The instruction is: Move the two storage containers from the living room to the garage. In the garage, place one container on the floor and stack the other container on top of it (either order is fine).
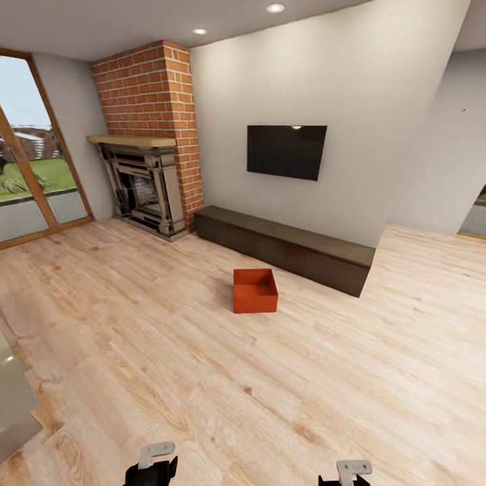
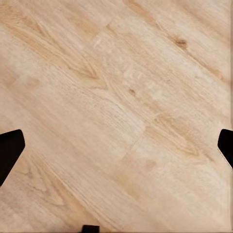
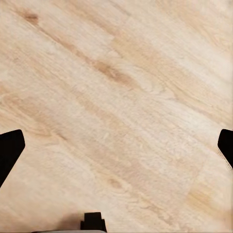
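Head view: storage container [image 1: 255, 291] well ahead of both fingers [image 2: 9, 150], spread empty; approach step, drive closer next.

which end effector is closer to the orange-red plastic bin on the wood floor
Roughly equal, the right marginally nearer. The orange-red rectangular plastic bin sits far ahead, between both: left end effector off to its left, right end effector to its right.

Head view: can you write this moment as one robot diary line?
room: living room | orange bin: on wood floor, by low bench | left claw: open, empty | right claw: open, empty
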Motion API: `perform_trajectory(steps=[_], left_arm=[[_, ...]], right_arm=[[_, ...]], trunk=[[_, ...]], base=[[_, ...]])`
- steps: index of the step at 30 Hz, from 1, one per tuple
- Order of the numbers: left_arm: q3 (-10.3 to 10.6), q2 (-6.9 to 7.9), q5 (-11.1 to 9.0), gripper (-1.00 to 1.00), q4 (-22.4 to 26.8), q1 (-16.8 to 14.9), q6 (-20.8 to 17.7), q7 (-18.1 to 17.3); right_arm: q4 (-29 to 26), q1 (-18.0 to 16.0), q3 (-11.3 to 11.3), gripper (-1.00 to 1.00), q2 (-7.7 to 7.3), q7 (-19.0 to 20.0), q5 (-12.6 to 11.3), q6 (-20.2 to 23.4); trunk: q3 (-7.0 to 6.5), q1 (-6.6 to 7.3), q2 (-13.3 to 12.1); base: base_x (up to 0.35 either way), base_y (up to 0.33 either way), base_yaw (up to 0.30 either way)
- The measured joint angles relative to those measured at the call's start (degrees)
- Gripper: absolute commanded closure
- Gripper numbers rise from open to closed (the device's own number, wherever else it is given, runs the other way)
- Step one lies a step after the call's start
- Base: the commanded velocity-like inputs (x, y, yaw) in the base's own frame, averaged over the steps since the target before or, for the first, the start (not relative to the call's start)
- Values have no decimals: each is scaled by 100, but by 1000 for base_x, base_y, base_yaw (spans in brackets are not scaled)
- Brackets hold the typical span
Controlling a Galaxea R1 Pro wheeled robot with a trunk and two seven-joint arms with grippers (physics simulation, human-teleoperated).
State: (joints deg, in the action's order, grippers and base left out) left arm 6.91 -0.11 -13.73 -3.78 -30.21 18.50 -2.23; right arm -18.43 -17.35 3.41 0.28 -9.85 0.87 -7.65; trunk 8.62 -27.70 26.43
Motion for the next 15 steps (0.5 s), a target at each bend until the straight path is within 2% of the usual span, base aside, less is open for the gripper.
perform_trajectory(steps=[15], left_arm=[[-6, 3, 0, -100, 0, 0, 0, 1]], right_arm=[[0, -1, -4, -100, 0, 6, -14, -5]], trunk=[[0, 0, 0]], base=[[323, -113, 0]])
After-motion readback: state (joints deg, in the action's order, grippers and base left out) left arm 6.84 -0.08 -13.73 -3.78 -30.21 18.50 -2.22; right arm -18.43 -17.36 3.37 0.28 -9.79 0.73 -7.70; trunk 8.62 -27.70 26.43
